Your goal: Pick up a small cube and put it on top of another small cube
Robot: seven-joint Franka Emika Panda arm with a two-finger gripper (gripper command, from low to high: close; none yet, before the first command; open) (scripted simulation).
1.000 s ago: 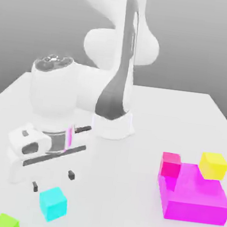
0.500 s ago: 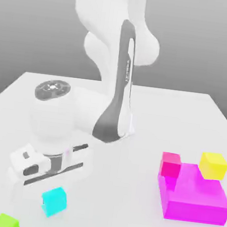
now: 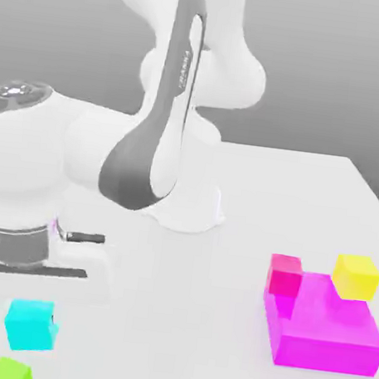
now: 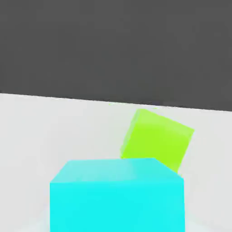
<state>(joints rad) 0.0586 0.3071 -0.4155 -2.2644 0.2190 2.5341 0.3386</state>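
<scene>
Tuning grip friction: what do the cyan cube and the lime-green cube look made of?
Cyan cube: matte, plastic-like; flat uniform colour, no gloss or grain. Lime-green cube: same matte, textureless look with crisp edges. Both are simulator renders, so the material stays uncertain.

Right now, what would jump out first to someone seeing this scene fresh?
The big white arm looms over the table's near corner at the exterior view's left, its tool shut on the cyan cube just above a lime-green cube. At that view's right, a magenta block sits with a yellow cube and a pink cube.
</scene>
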